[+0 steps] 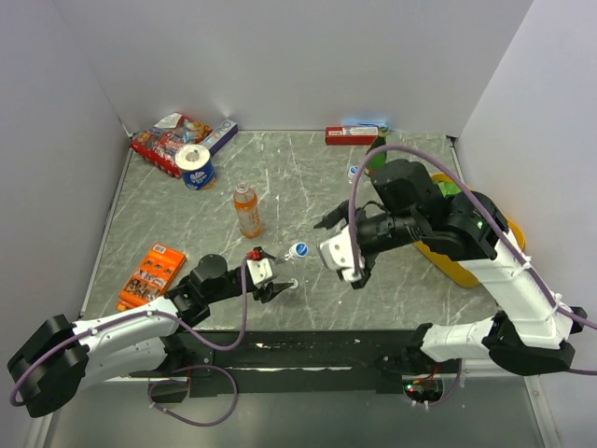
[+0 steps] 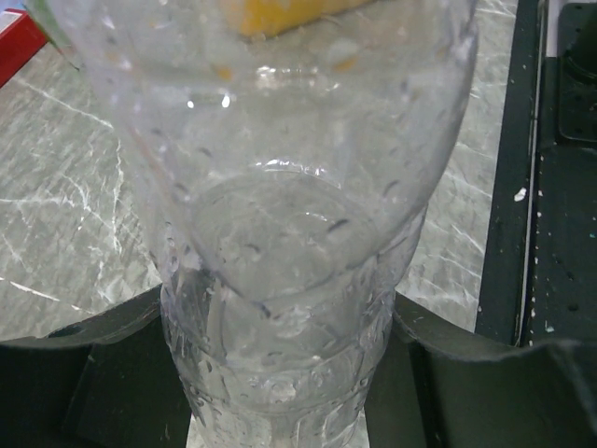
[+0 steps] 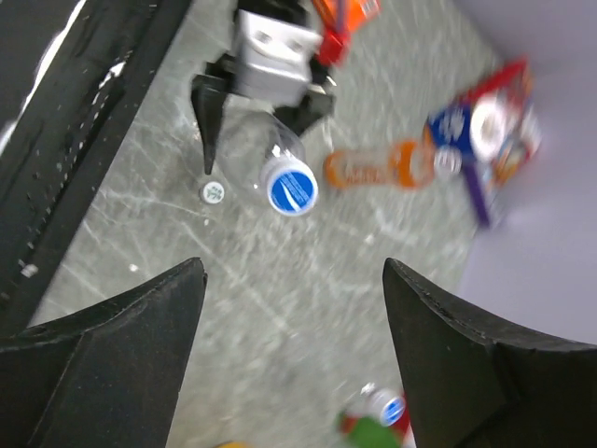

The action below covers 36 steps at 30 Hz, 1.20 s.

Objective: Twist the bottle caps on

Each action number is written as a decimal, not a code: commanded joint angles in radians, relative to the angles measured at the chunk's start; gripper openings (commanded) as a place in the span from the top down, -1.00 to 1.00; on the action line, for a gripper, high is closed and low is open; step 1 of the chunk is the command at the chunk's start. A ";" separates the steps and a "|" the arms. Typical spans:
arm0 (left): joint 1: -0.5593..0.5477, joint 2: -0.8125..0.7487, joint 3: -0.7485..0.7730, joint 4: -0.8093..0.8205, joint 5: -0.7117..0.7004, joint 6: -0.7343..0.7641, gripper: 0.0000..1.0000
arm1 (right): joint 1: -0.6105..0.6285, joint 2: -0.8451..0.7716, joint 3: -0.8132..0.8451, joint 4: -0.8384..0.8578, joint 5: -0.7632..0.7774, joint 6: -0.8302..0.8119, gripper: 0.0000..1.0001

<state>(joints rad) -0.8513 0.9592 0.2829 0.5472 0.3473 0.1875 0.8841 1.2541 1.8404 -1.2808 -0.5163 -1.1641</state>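
Note:
My left gripper (image 1: pixel 277 276) is shut on a clear, empty-looking plastic bottle (image 2: pixel 298 280), whose body fills the left wrist view between the dark fingers (image 2: pixel 93 383). A blue cap (image 1: pixel 298 249) sits on that bottle's neck, also seen as the blue cap (image 3: pixel 292 189). A small white cap (image 1: pixel 294 283) lies on the table beside the left fingers. My right gripper (image 3: pixel 294 355) is open and holds nothing, a short way right of the blue cap. The orange drink bottle (image 1: pixel 247 210) stands upright farther back, apart from both grippers.
A green bottle (image 1: pixel 376 155) with a blue cap (image 1: pixel 354 172) beside it stands at the back right, near a red box (image 1: pixel 352 135). A tape roll (image 1: pixel 195 166) and snack packets (image 1: pixel 166 142) lie back left, an orange packet (image 1: pixel 152 274) front left, and a yellow object (image 1: pixel 446 261) under the right arm.

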 commanded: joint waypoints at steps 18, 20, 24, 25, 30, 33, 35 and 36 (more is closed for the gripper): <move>0.001 -0.005 0.088 -0.058 0.108 0.113 0.97 | 0.092 0.062 -0.096 0.014 -0.060 -0.279 -0.33; 0.001 -0.007 0.090 -0.059 0.108 0.113 0.98 | 0.093 0.065 -0.101 0.011 -0.057 -0.286 -0.28; 0.001 -0.013 0.087 -0.059 0.108 0.109 0.98 | 0.092 0.076 -0.095 0.009 -0.053 -0.293 -0.20; 0.001 -0.013 0.087 -0.058 0.108 0.110 0.98 | 0.093 0.079 -0.095 0.011 -0.047 -0.299 -0.19; 0.001 -0.014 0.084 -0.046 0.108 0.107 0.98 | 0.093 0.090 -0.099 0.006 -0.041 -0.315 -0.13; 0.001 -0.016 0.084 -0.043 0.110 0.110 0.98 | 0.093 0.091 -0.105 0.012 -0.037 -0.319 -0.12; 0.001 -0.016 0.084 -0.040 0.110 0.107 0.98 | 0.093 0.093 -0.115 0.014 -0.030 -0.325 -0.10; 0.001 -0.016 0.085 -0.038 0.111 0.106 0.98 | 0.093 0.093 -0.116 0.015 -0.028 -0.327 -0.09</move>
<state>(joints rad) -0.8513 0.9592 0.3317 0.4618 0.4259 0.2794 0.9691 1.3422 1.7313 -1.2861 -0.5461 -1.4677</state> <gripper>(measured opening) 0.613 0.553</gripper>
